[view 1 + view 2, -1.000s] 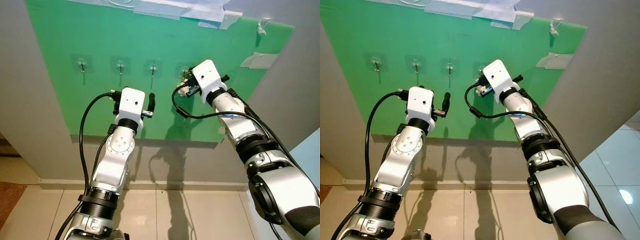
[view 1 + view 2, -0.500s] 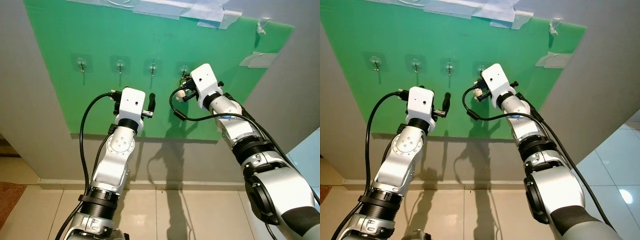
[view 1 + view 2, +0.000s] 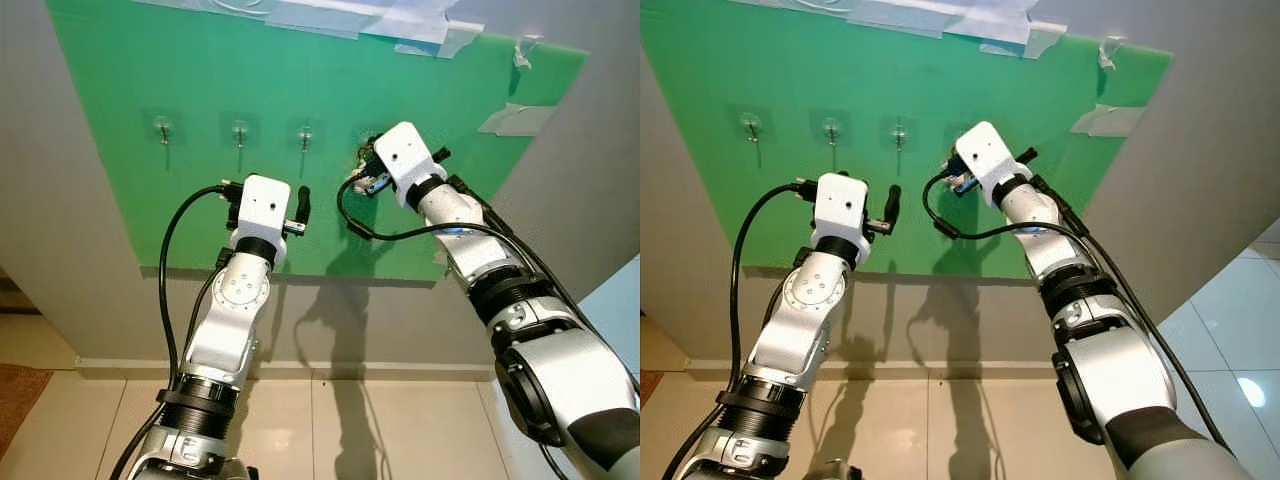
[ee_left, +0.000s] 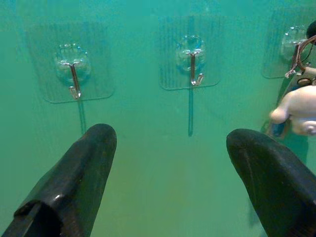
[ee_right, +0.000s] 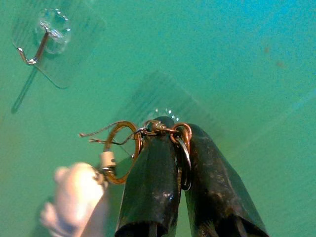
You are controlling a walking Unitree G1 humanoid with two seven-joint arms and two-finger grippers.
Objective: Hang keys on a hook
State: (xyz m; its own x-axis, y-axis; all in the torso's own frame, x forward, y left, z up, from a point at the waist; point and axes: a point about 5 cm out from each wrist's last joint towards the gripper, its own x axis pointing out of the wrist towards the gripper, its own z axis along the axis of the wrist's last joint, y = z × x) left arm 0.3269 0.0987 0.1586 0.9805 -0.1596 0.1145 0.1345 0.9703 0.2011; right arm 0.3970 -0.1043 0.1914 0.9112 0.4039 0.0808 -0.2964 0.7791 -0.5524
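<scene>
Several clear adhesive hooks sit in a row on a green board (image 3: pixel 200 60). My right gripper (image 5: pixel 170 127) is shut on a copper key ring (image 5: pixel 121 150) with a white plush charm (image 5: pixel 74 195) dangling from it. It presses the ring against the rightmost hook's clear plate (image 5: pixel 163 101), and its fingertips hide that hook. I cannot tell whether the ring sits on the hook. The neighbouring hook (image 5: pixel 47 37) is bare. My left gripper (image 4: pixel 173 138) is open below two bare hooks (image 4: pixel 73 81) (image 4: pixel 192 66), apart from the board. The ring (image 4: pixel 301 52) and charm (image 4: pixel 296 111) show beside it.
Grey wall frames the green board on both sides (image 3: pixel 60 200). Tape strips (image 3: pixel 420 25) hold the board's top edge, and another patch of tape (image 3: pixel 515 120) sits at its right. Tiled floor (image 3: pixel 330 430) lies below. A black cable (image 3: pixel 350 215) loops under my right wrist.
My right gripper has barely moved, staying at the rightmost hook with the keys. My left arm has stayed where it was.
</scene>
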